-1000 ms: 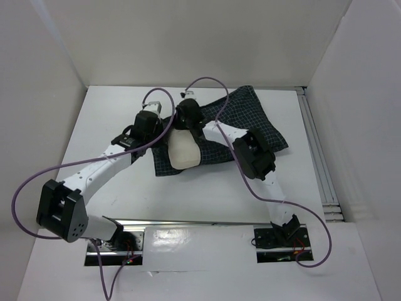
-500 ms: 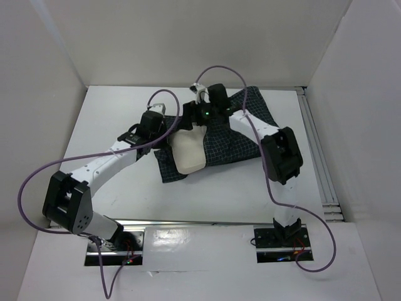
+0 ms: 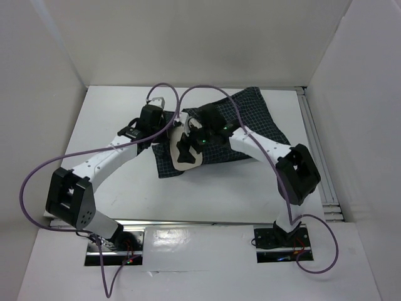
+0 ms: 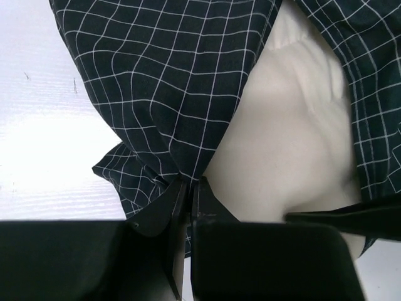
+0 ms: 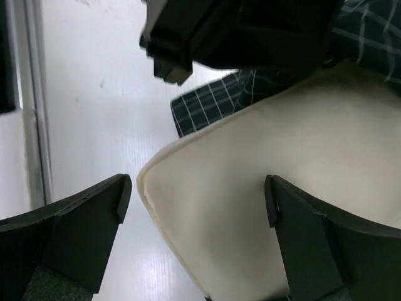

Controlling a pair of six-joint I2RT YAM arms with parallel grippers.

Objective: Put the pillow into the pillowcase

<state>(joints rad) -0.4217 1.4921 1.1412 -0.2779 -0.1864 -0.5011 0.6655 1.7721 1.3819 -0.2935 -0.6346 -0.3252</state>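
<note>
On the left, the left gripper (image 4: 188, 188) is pinched shut on the pillowcase (image 4: 175, 81) edge, right beside the pillow (image 4: 282, 144), which lies partly inside with its near end poking out over the table (image 3: 113, 182). To the right, the right gripper (image 5: 197, 191) hangs over that bare end, fingers wide apart. So the stuffing looks midway to me, and next it must press or grip that end and push it deeper. The table is white, with plain white walls (image 3: 188, 44) all round.

Top camera looks steeply down from behind onto the whole bench (image 3: 106, 106), while both wrist cameras sit right up close, sharing the pillow (image 5: 250, 188) and pillowcase (image 4: 175, 75).
</note>
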